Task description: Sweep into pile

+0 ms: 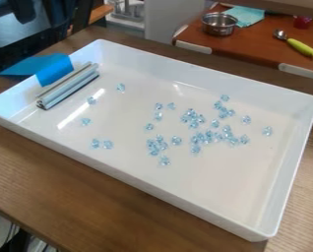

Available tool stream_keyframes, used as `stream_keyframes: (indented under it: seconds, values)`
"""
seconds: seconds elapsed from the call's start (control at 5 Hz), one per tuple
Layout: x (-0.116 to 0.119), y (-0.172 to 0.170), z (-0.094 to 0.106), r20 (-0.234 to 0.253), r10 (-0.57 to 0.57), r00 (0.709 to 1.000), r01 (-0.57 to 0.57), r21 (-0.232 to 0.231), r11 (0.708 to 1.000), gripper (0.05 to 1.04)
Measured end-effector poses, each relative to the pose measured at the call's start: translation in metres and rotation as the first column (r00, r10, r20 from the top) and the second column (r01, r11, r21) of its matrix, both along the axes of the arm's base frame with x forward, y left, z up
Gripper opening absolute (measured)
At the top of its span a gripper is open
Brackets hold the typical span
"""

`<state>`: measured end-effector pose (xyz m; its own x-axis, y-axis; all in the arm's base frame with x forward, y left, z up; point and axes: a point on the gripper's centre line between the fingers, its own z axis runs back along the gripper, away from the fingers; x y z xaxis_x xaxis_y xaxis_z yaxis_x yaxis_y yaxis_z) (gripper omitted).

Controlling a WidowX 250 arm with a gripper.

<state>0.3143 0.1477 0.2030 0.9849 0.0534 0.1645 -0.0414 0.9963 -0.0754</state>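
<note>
Crystals (193, 118): are bunching too tightly for me to count
Red thing (302, 22): is blurring beyond my naming
Dark shapes (50, 17): are running off the top left, leaving me unsure
Lower-left clutter (17, 242): is running off the bottom edge

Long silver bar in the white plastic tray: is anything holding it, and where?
Nothing is holding the long silver bar that I can see; it lies inside the white plastic tray.

A metal pot (219, 30) sits on a reddish-brown table (251, 48), just beside a pale teal cloth (249, 16). Near the table's far right lie a green-handled spoon (301, 47) and a red object (302, 22).
</note>
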Motion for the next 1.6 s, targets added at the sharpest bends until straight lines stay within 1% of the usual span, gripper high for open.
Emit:
stream_keyframes:
  seconds: [0.2,0.4,0.6,0.8,1.0,1.2,1.4,1.6]
  values:
    - [-0.001,0.000,-0.015,-0.041,0.005,0.999,-0.006,-0.023,1.000,0.999]
    - [0.010,-0.003,-0.030,-0.035,0.008,0.999,-0.008,-0.002,1.000,0.999]
    - [0.020,-0.004,-0.050,-0.066,0.033,0.997,-0.033,0.001,0.999,0.999]
    - [0.033,-0.006,-0.052,-0.014,0.039,0.999,-0.038,0.044,0.998,0.999]
    - [0.042,-0.010,-0.068,-0.022,0.029,0.999,-0.027,0.077,0.997,0.999]
    - [0.045,-0.003,-0.073,-0.014,0.035,0.999,-0.033,0.113,0.993,0.999]
    - [0.047,-0.003,-0.090,-0.037,0.031,0.999,-0.025,0.147,0.989,0.999]
    - [0.049,-0.002,-0.092,-0.029,0.031,0.999,-0.026,0.162,0.987,0.999]
